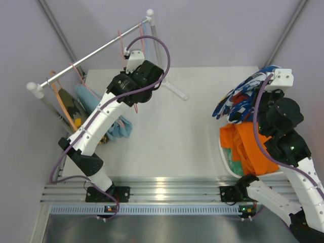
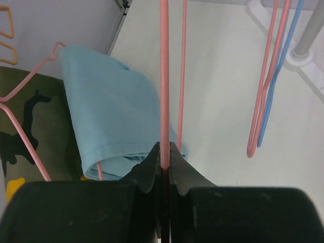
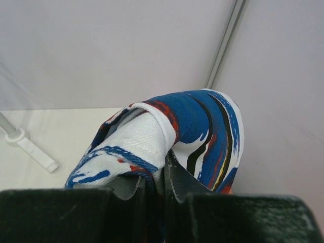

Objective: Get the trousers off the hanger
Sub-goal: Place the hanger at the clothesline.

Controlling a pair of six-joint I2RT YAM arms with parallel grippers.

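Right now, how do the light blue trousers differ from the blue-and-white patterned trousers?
Look: light blue trousers are plain; blue-and-white patterned trousers carry red and black streaks. State: light blue trousers hang ungripped under the rack rail; blue-and-white patterned trousers are pinched in the right gripper. Both are cloth.

Noted: pale lilac walls (image 1: pixel 212 30), grey corner struts (image 1: pixel 286 30), white table (image 1: pixel 192 136), ribbed aluminium rail (image 1: pixel 167 192) along near edge.

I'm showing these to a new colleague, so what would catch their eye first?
Probably the blue-and-white patterned trousers bunched in the right gripper, far right, beside the orange trousers. Then the left gripper pinching a pink hanger wire near the rail, light blue trousers draped alongside.
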